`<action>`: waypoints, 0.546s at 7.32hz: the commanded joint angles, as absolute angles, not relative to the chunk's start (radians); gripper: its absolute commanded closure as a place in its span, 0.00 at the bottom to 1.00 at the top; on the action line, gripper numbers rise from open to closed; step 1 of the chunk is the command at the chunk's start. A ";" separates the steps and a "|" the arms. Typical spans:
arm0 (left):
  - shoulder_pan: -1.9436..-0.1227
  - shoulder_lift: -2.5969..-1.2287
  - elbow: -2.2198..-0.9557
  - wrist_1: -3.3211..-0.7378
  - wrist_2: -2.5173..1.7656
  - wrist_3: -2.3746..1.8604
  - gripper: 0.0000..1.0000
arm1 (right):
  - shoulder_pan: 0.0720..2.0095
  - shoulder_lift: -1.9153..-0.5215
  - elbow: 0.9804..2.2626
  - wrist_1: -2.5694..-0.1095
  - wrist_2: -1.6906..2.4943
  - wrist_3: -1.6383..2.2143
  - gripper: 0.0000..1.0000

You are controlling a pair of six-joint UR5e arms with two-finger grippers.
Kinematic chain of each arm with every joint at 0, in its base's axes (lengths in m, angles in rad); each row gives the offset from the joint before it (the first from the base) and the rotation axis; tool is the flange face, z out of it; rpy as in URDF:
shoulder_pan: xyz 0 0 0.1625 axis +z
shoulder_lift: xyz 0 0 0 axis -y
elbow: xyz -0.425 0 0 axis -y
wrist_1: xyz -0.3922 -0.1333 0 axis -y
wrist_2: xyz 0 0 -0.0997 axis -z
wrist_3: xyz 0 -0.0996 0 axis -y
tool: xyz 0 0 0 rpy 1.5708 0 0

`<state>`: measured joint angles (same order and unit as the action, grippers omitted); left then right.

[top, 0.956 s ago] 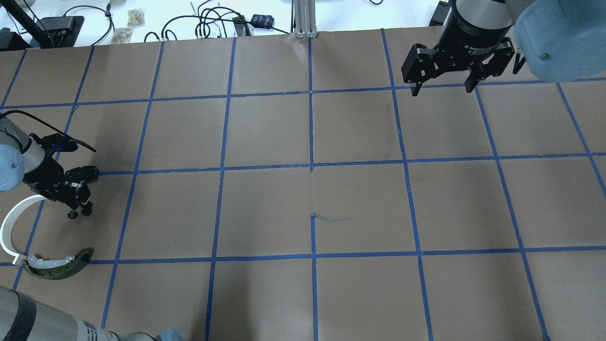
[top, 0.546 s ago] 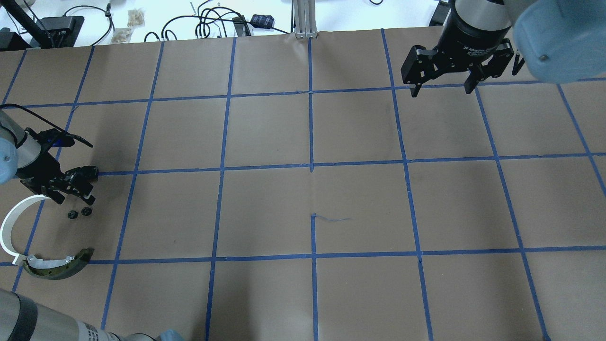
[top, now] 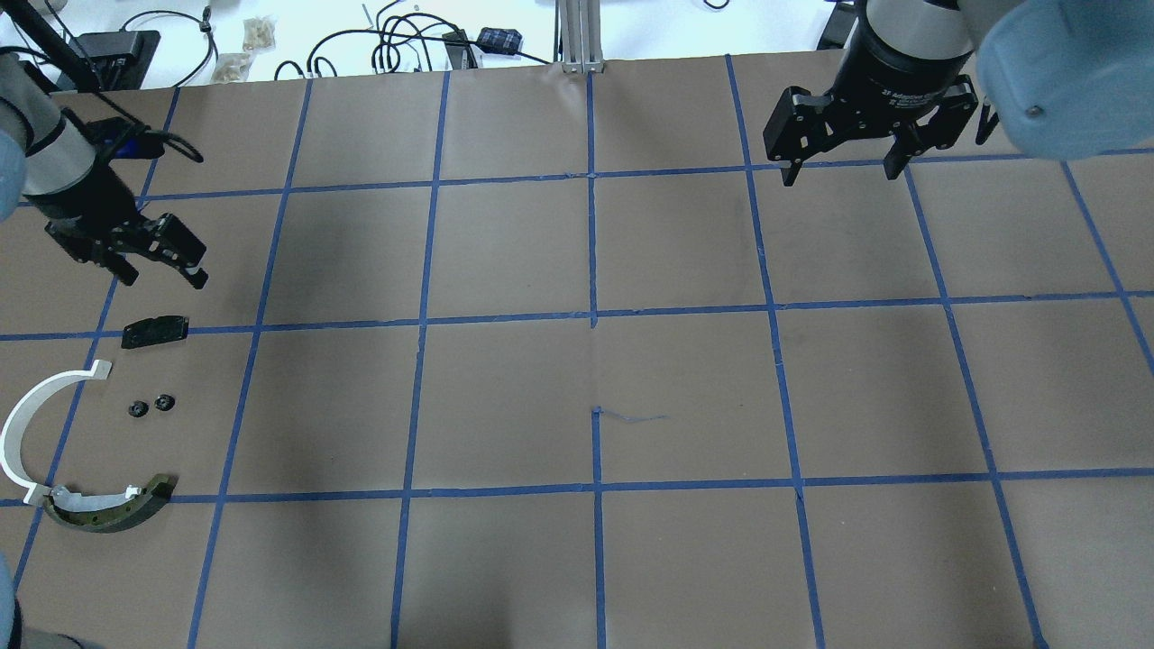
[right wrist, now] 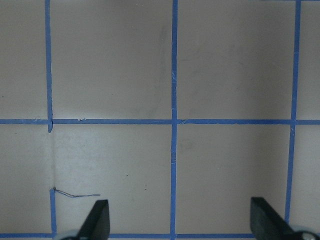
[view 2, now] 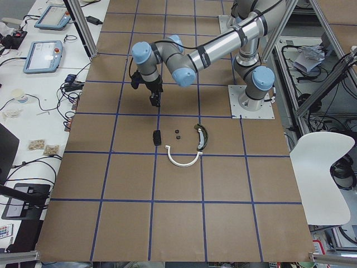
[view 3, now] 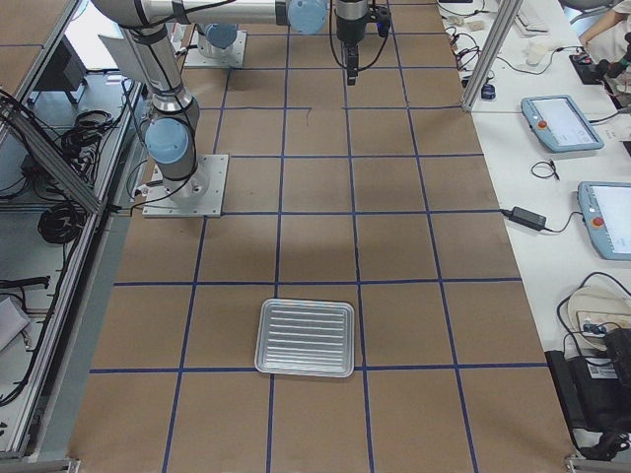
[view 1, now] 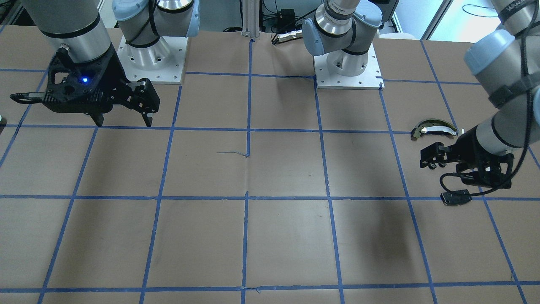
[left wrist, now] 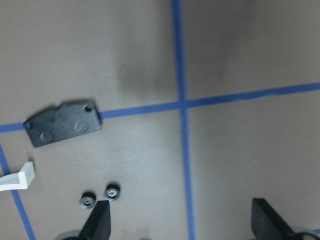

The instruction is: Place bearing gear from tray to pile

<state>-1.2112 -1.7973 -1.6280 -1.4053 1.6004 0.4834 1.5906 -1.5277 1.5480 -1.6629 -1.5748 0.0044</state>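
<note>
Two small black bearing gears [top: 138, 408] [top: 164, 402] lie side by side on the brown table, inside the pile. The pile also holds a flat black plate [top: 155, 331], a thin white half-ring strip [top: 20, 424] and a dark curved piece with a white band [top: 108, 509]. My left gripper [top: 160, 270] is open and empty, raised beyond the plate. In the left wrist view the gears [left wrist: 88, 200] [left wrist: 112, 191] and plate [left wrist: 62, 123] lie on the table ahead of the left gripper [left wrist: 182, 222]. My right gripper [top: 843, 171] hangs open and empty at the far right. The tray [view 3: 306, 338] shows nothing in it.
The table is covered in brown paper with a blue tape grid [top: 592, 315]. Cables and small boxes [top: 424, 45] lie beyond the far edge. The two arm bases [view 1: 346, 63] [view 1: 152, 55] stand at the robot's side of the table.
My left gripper has risen off the two gears, leaving them on the table, and moved toward the far edge, which uncovers the black plate. The right arm has barely moved.
</note>
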 commanded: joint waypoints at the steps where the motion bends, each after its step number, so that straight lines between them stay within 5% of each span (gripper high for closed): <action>1: -1.351 -1.660 -1.609 -1.420 1.519 0.283 0.00 | 1.591 -1.526 1.549 -1.663 -1.575 0.005 0.00; 4: -1.521 -1.546 -1.618 -1.439 1.528 0.103 0.00 | 1.591 -1.526 1.549 -1.663 -1.575 0.005 0.00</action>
